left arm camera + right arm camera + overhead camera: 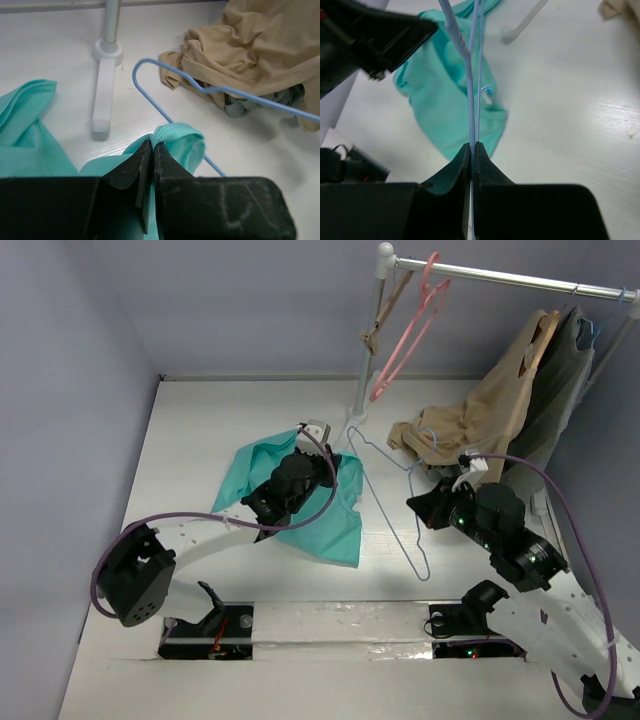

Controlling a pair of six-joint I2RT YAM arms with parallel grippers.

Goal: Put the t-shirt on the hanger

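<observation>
The teal t-shirt (335, 525) lies crumpled on the white table, left of centre. My left gripper (340, 465) is at its right edge, shut on a raised fold of the t-shirt (175, 137), with the jaws (152, 145) pressed together on the cloth. The thin light-blue hanger (400, 540) lies just right of the shirt, and its wire (155, 106) runs under the pinched fold. My right gripper (413, 505) is shut on the hanger wire (469, 100), which stretches away from the fingertips (472, 145) toward the t-shirt (445, 90).
A clothes rack pole (372, 330) stands at the back, its white foot (102, 95) close to the shirt. A pink hanger (410, 325) and a brown wooden hanger (380, 325) hang on the rail. A tan garment (480, 420) and a dark grey-green one (560, 380) hang at the right.
</observation>
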